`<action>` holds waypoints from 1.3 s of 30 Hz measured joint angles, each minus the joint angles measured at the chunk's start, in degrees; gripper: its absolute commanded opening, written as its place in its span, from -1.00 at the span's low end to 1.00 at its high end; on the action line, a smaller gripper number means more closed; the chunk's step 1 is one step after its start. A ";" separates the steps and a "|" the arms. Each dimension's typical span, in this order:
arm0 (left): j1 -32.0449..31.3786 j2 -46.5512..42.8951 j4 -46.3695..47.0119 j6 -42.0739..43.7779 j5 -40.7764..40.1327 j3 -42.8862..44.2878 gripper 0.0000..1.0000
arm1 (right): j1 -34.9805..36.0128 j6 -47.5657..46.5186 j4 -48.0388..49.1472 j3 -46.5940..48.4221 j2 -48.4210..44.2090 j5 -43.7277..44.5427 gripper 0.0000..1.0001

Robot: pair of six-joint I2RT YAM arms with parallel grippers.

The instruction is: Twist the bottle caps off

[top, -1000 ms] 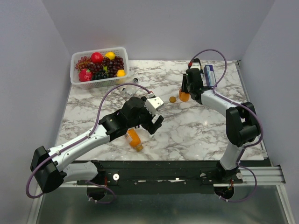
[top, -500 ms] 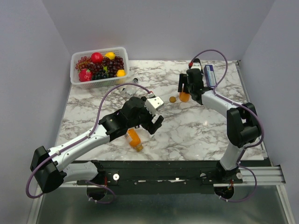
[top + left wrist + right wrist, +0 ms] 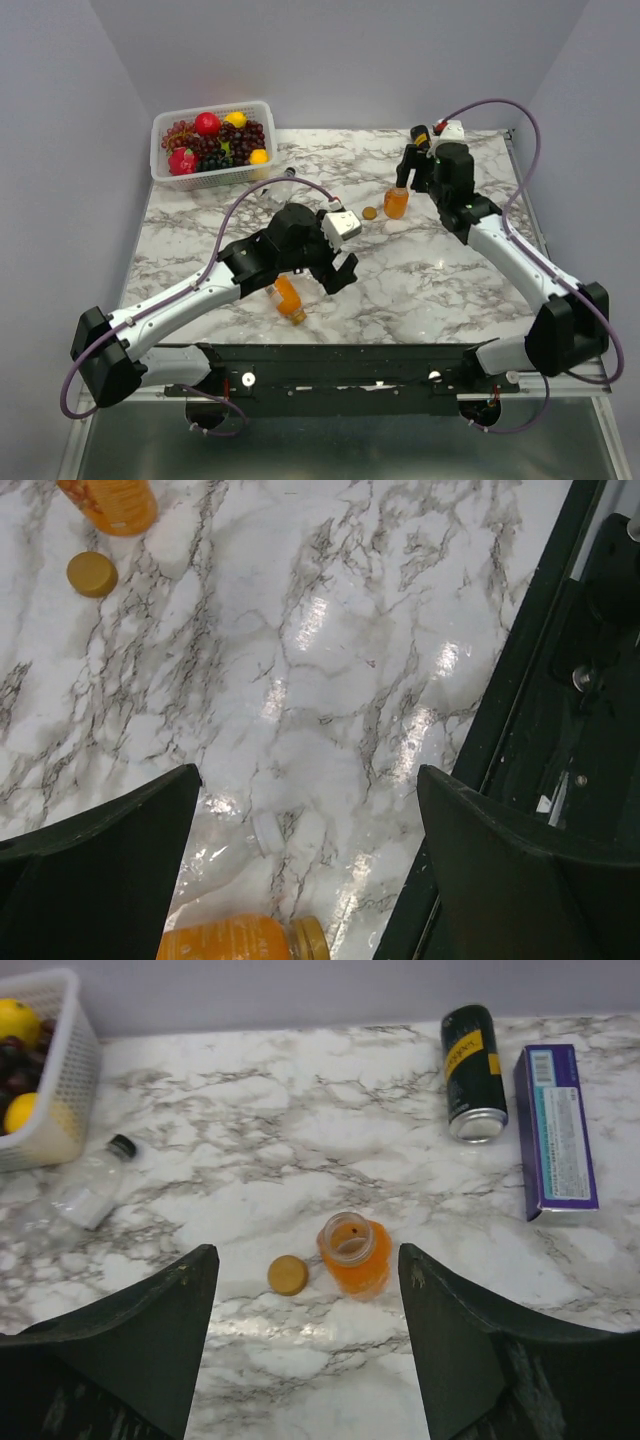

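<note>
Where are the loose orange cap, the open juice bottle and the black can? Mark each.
loose orange cap (image 3: 288, 1275), right wrist view, centre of its top.
open juice bottle (image 3: 355, 1270), right wrist view, orange body below the mouth.
black can (image 3: 470, 1072), right wrist view, middle of its side.

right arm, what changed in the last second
The right pincer opened, let go of the upright open juice bottle and lifted up and back off it. That bottle, the loose orange cap beside it and the lying juice bottle stayed put; the left pincer stayed open, barely shifted.
</note>
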 measured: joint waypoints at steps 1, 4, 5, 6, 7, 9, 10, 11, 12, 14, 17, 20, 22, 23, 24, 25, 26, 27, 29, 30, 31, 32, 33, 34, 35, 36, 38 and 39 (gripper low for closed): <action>0.07 -0.33 -0.13 -0.02 -0.46 0.00 0.98 | 0.07 0.13 0.15 -1.46 -3.17 -2.03 0.57; 2.67 -2.32 -0.50 -0.52 -2.91 -0.02 0.98 | 1.22 0.42 0.20 -5.14 -9.88 -6.36 0.57; 5.33 -3.39 -0.39 -1.22 -3.82 -0.02 0.98 | 2.36 0.39 0.61 -6.47 -11.72 -7.39 0.57; 8.11 -4.48 -0.31 -1.88 -5.07 -0.04 0.98 | 3.65 0.28 0.61 -7.93 -13.38 -8.33 0.57; 10.45 -5.35 -0.11 -2.40 -6.05 -0.07 0.98 | 5.57 0.17 0.63 -9.55 -15.08 -9.35 0.58; 16.28 -7.74 0.37 -3.63 -9.62 -0.11 0.98 | 9.46 -0.11 0.24 -12.59 -17.99 -10.62 0.59; 18.08 -8.72 0.50 -3.98 -11.08 -0.13 0.98 | 11.72 -0.17 -0.04 -13.90 -19.17 -11.17 0.59; 19.91 -10.12 0.83 -4.24 -12.72 -0.37 0.98 | 14.10 -0.15 -0.13 -15.17 -20.28 -11.34 0.59; 21.09 -11.54 1.16 -4.35 -14.64 -0.68 0.98 | 16.22 -0.07 -0.11 -16.37 -21.09 -11.54 0.58; 21.81 -13.68 1.66 -4.31 -17.64 -1.14 0.98 | 20.35 0.48 0.26 -18.47 -21.86 -12.17 0.54; 21.79 -14.88 2.40 -3.98 -20.63 -1.60 0.98 | 25.07 2.27 1.68 -21.64 -20.15 -12.92 0.49; 21.81 -14.49 2.64 -3.69 -22.05 -2.03 0.98 | 29.66 4.81 3.30 -24.33 -15.52 -12.83 0.49; 21.81 -13.46 2.60 -3.61 -22.69 -2.19 0.98 | 33.35 6.67 4.09 -25.62 -12.63 -12.81 0.49; 21.81 -12.94 2.60 -3.61 -22.82 -2.19 0.98 | 35.58 7.67 4.52 -25.88 -11.23 -12.68 0.51; 21.79 -12.17 2.58 -3.58 -22.93 -2.19 0.98 | 38.10 8.72 5.22 -25.92 -9.77 -12.57 0.53; 21.79 -11.45 2.43 -3.61 -22.97 -2.19 0.98 | 40.70 9.88 6.19 -25.90 -8.28 -12.26 0.55; 21.79 -10.86 2.36 -3.61 -23.02 -2.19 0.98 | 43.10 10.78 7.23 -25.83 -6.93 -11.74 0.57; 21.81 -10.32 2.29 -3.63 -23.02 -2.19 0.98 | 45.57 12.09 8.22 -25.59 -5.29 -11.04 0.57; 21.79 -9.66 2.19 -3.69 -23.02 -2.19 0.98 | 49.20 14.32 9.14 -24.41 -1.84 -9.88 0.59; 21.79 -9.46 2.14 -3.69 -23.02 -2.19 0.97 | 50.42 15.39 9.53 -23.37 0.24 -9.20 0.59; 21.79 -9.42 2.14 -3.69 -23.02 -2.19 0.98 | 51.34 16.39 9.88 -22.16 2.49 -8.28 0.60; 21.81 -9.40 2.14 -3.72 -23.02 -2.19 0.98 | 51.98 17.11 9.97 -20.94 4.74 -7.26 0.61; 21.79 -9.38 2.14 -3.72 -23.02 -2.16 0.97 | 52.46 18.01 9.99 -19.54 6.97 -6.12 0.60; 21.81 -9.38 2.14 -3.72 -23.02 -2.19 0.98 | 52.83 18.64 10.01 -18.29 9.07 -5.11 0.61; 21.79 -9.35 2.14 -3.72 -23.02 -2.16 0.98 | 53.07 19.32 9.92 -17.31 10.69 -4.09 0.61; 21.81 -9.38 2.12 -3.72 -23.02 -2.16 0.98 | 53.20 20.02 9.88 -16.59 12.07 -3.02 0.61; 21.81 -9.38 2.12 -3.72 -23.02 -2.16 0.98 | 53.40 21.40 9.79 -15.56 14.14 -0.63 0.61; 21.79 -9.38 2.12 -3.72 -22.99 -2.16 0.98 | 53.42 21.92 9.64 -15.32 14.86 0.52 0.62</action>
